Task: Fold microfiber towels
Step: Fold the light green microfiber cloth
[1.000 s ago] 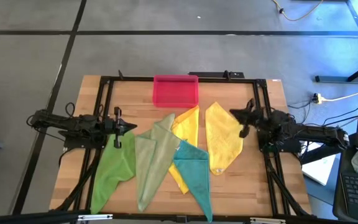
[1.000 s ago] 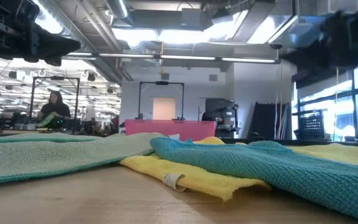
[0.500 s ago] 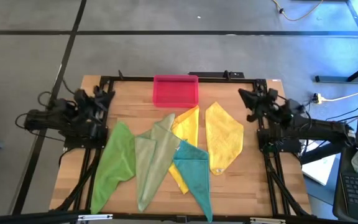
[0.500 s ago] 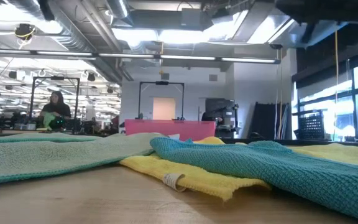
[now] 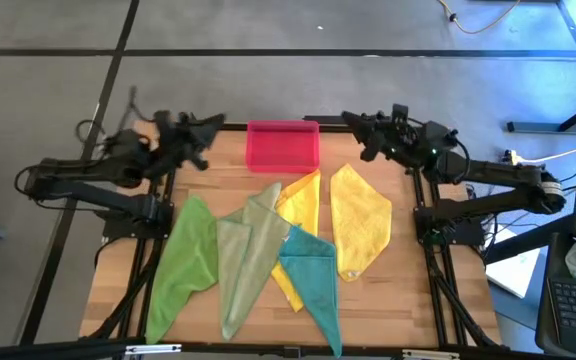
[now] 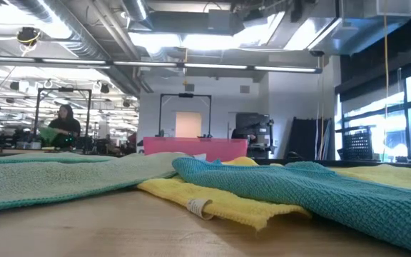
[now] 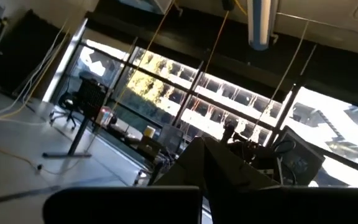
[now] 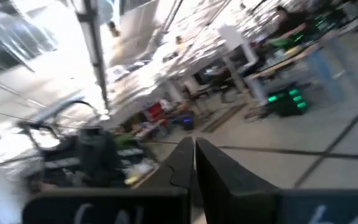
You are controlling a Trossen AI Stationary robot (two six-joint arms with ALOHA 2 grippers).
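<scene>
Five towels lie flat on the wooden table, overlapping in a fan: bright green (image 5: 188,255), pale olive (image 5: 243,255), a yellow one (image 5: 300,210) partly under its neighbours, a second yellow (image 5: 360,225), and teal (image 5: 313,280). The low view shows the olive (image 6: 63,178), yellow (image 6: 220,203) and teal (image 6: 298,185) towels. My left gripper (image 5: 211,124) is raised at the table's far left, its fingers together and empty. My right gripper (image 5: 351,121) is raised at the far right, also shut and empty. Both wrist views point into the room.
A pink rectangular tray (image 5: 282,146) stands at the middle of the far edge, between the two grippers; it also shows in the low view (image 6: 191,146). A black frame (image 5: 168,180) runs along the table's sides. A person stands far off in the room (image 6: 63,121).
Both arms have risen from low over the table's left and right sides and swung toward the far edge, so the grippers now flank the pink tray from above. They have left the low view. The towels have not moved.
</scene>
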